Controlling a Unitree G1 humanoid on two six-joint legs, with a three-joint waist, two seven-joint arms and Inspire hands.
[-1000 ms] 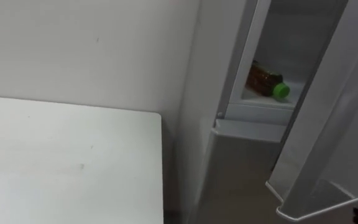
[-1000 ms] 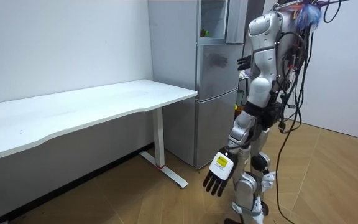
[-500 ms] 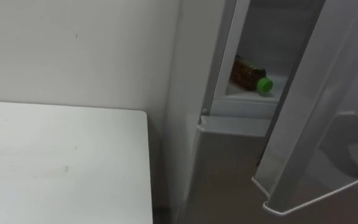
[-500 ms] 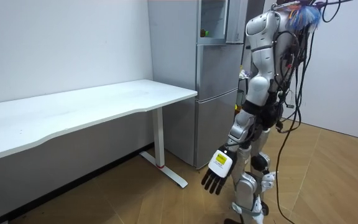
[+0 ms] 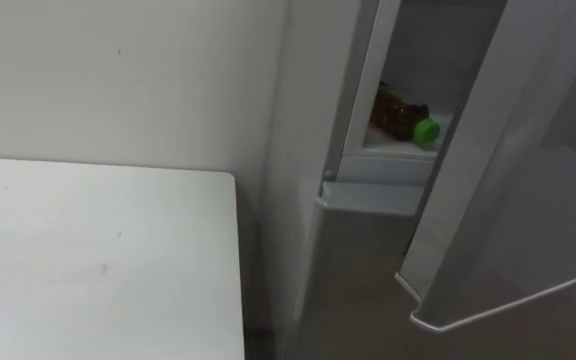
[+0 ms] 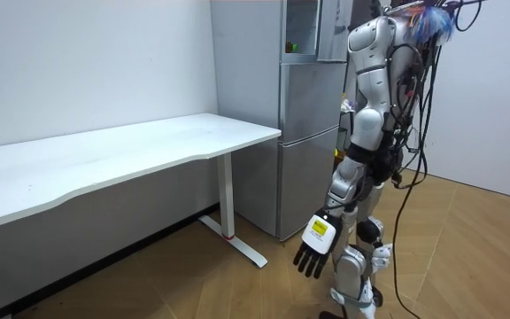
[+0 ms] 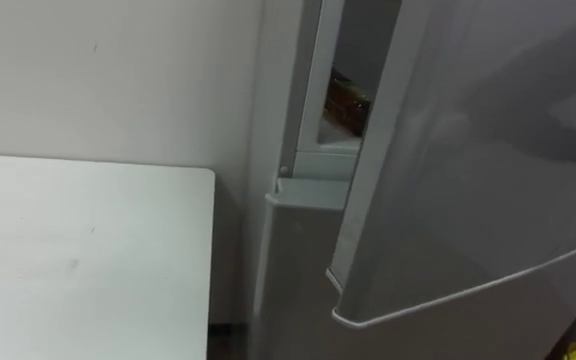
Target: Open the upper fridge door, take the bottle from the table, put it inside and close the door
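The bottle (image 5: pixel 396 110) is lying on its side on the shelf (image 5: pixel 388 146) of the upper fridge (image 5: pixel 446 50), with its green cap (image 5: pixel 427 130) pointing out towards the opening, so by my reading the placing itself is done. The fridge door (image 5: pixel 508 190) stands partly open and cuts across my view on the right, and the white counter (image 5: pixel 98 260) sits to my left, just beside the fridge. In the room view the left robot hand (image 6: pixel 313 246) hangs low at the robot's side with its fingers straight and loose, holding nothing. There's a dark bit between the chest and the door that I take for the right robot hand (image 6: pixel 344 105), though I honestly can't tell what it's doing. If I had to handle that bottle again, I'd treat it as a plastic drinks bottle with dark liquid inside: moderate weight, a smooth round wall that gives a little under a squeeze, not fragile. Being round and on its side, I'd expect it to roll at the first nudge. I'd wrap around the middle of the body, where it's widest and the weight should balance. I wouldn't take it by the cap end, because the narrow neck offers less to grip and the full end would sag.
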